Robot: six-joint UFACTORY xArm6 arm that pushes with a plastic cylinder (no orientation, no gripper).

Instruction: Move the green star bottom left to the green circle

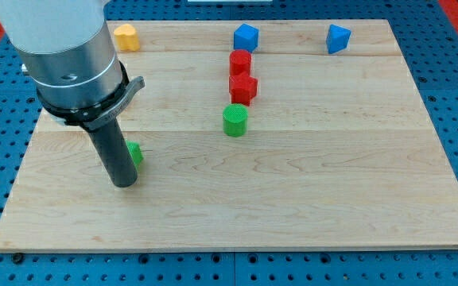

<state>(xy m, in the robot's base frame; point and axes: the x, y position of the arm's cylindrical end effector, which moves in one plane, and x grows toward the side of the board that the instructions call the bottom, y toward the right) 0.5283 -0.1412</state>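
Observation:
The green star (pixel 136 152) lies at the board's left, mostly hidden behind my rod, so only its right edge shows. My tip (pixel 123 183) rests on the board just below and left of the star, touching or nearly touching it. The green circle (pixel 234 120), a short cylinder, stands near the board's middle, well to the right of and a little above the star.
A red cylinder (pixel 240 62) and a red block (pixel 242 88) stand stacked in a line just above the green circle. Two blue blocks (pixel 246 36) (pixel 338 38) sit along the top edge. A yellow block (pixel 126 36) sits at the top left. The arm's grey body (pixel 70 56) covers the upper left.

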